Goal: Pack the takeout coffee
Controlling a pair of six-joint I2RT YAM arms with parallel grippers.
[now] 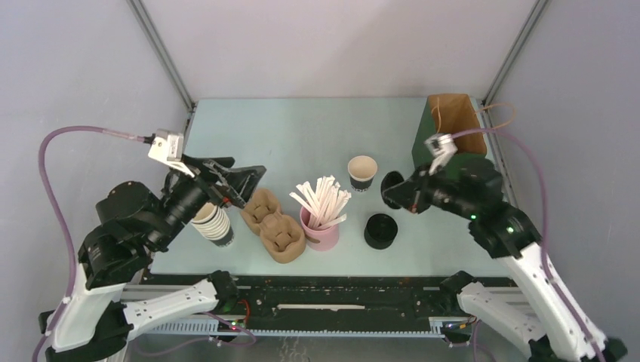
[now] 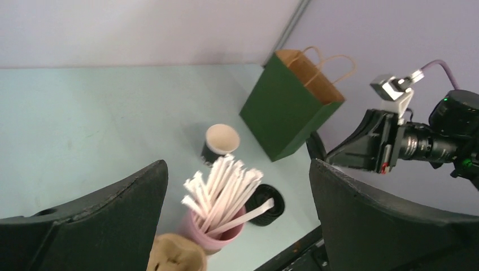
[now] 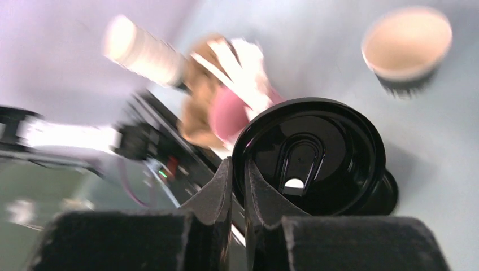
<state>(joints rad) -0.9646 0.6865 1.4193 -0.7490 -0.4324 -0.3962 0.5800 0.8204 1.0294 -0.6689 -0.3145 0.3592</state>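
Pale table [image 1: 302,136], several cups [image 1: 362,172], one held lid [image 3: 339,141]

Lab enclosure: grey walls [image 1: 340,45], metal framing [image 1: 161,53]

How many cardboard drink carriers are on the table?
1 carrier: right of the cup stack, left of the pink straw holder. More may be nested underneath.

Left arm [image 1: 124,226] and right arm [image 1: 521,253] have white near links, black joints, pink cables [image 1: 51,162]; left gripper [image 1: 253,187] and right gripper [image 3: 238,172] are black.
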